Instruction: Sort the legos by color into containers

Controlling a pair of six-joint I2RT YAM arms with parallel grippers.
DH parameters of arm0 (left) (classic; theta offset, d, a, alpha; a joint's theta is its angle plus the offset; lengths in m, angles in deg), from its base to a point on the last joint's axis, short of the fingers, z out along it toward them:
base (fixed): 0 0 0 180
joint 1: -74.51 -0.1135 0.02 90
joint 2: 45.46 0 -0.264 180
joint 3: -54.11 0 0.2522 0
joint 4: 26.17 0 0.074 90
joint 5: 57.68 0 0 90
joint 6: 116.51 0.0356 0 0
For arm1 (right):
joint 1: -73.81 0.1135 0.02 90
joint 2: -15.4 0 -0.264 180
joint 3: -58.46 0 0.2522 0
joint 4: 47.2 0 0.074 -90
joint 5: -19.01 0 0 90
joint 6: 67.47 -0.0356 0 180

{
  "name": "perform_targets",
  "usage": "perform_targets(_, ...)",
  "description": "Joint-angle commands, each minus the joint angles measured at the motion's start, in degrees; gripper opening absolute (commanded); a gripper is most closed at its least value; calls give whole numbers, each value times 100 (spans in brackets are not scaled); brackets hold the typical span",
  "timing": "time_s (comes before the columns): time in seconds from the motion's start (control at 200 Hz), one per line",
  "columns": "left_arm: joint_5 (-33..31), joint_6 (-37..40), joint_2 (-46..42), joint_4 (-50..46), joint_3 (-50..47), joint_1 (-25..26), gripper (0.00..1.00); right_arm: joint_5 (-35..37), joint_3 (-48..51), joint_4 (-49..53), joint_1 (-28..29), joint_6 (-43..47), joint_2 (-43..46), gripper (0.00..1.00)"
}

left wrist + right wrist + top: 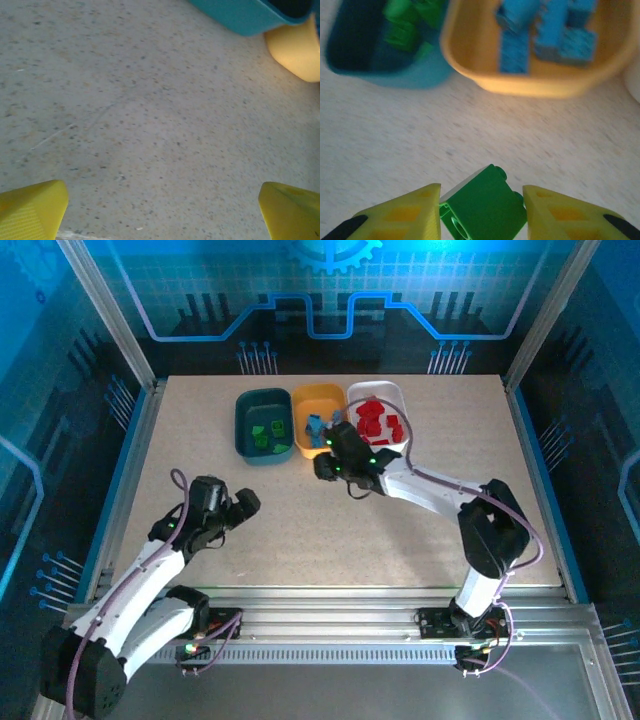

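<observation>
Item list as I read it off my feeds:

Right gripper [482, 200] — pinching one green lego [485, 207] between its yellow fingers [405, 215], over the speckled surface [300, 530], near the front of the trays.

Left gripper [162, 202] — spread wide with nothing between the tips, over bare surface.

Teal tray [241, 420], left of the row: I count several green legos [265, 433] inside.

Orange-yellow tray [320, 393], middle, just beside the teal one: light blue legos [318, 430].

White tray [392, 390], right end: red legos [378, 422].
</observation>
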Motion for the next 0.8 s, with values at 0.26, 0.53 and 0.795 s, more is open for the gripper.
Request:
perform_targets(0.26, 730, -96, 174, 93, -418, -475, 99, -807, -2772, 355, 12, 1313, -1977, 43)
perform_targets(0.53, 940, -58, 76, 300, -529, -520, 99, -1029, -4485, 920, -77, 1564, -3228, 44)
perform_targets(0.795, 1094, -10, 80, 375, -485, -529, 99, -1037, -6470, 1767, -135, 1546, -4326, 70)
